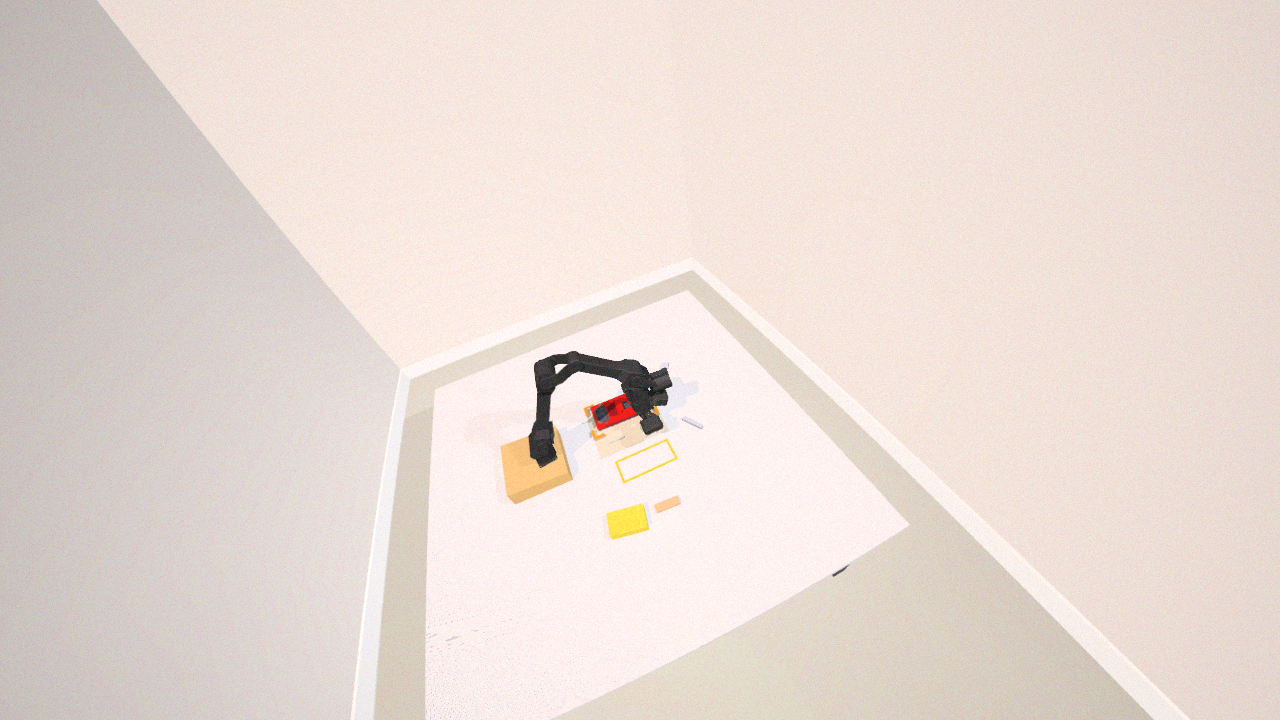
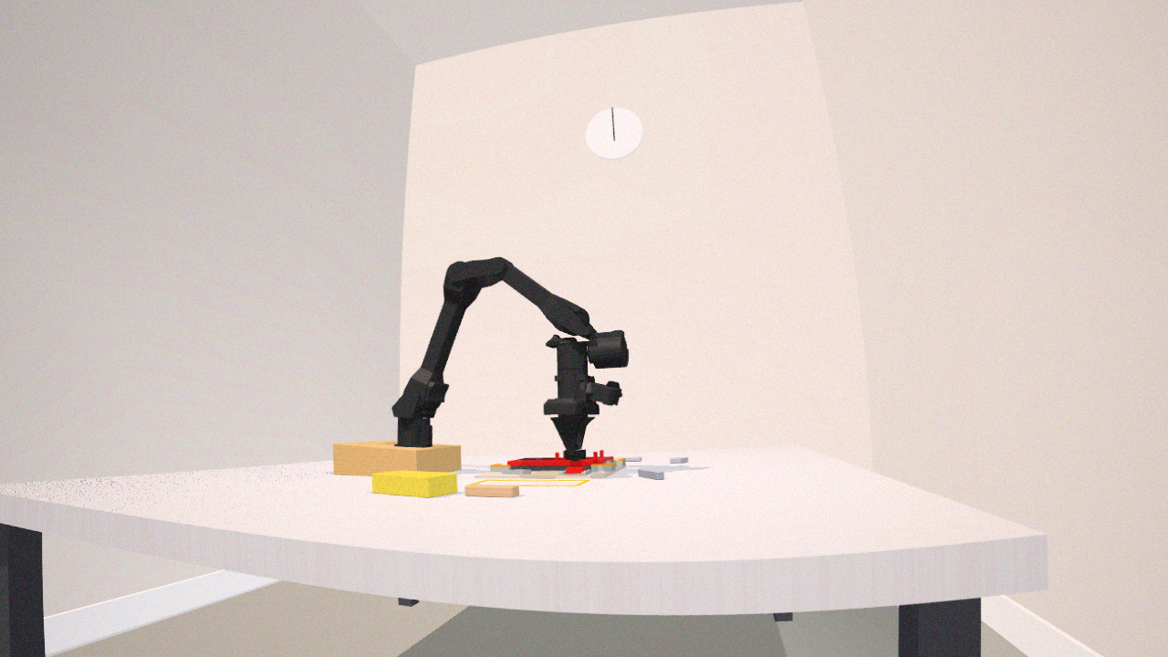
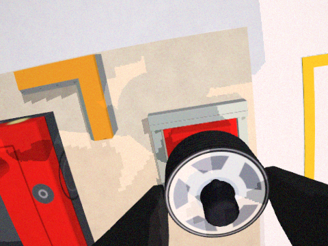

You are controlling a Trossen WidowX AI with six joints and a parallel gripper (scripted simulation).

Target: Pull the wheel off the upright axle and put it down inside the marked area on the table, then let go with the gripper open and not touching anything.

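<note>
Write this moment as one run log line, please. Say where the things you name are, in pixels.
gripper (image 2: 575,453) (image 3: 214,186): shut on wheel | wheel (image 3: 178,162): around axle (image 3: 220,208) | marked area (image 1: 646,461) (image 2: 529,483) (image 3: 309,119): wheel not inside | release: not done

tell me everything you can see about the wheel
The wheel is small and round, with a black, rubbery-looking outer band and a white face patterned with grey patches. A black axle pokes up through its centre. It lies face up, above a red block in a pale grey frame, outside the yellow marked area. The gripper is shut on it, one finger at each side.
</note>
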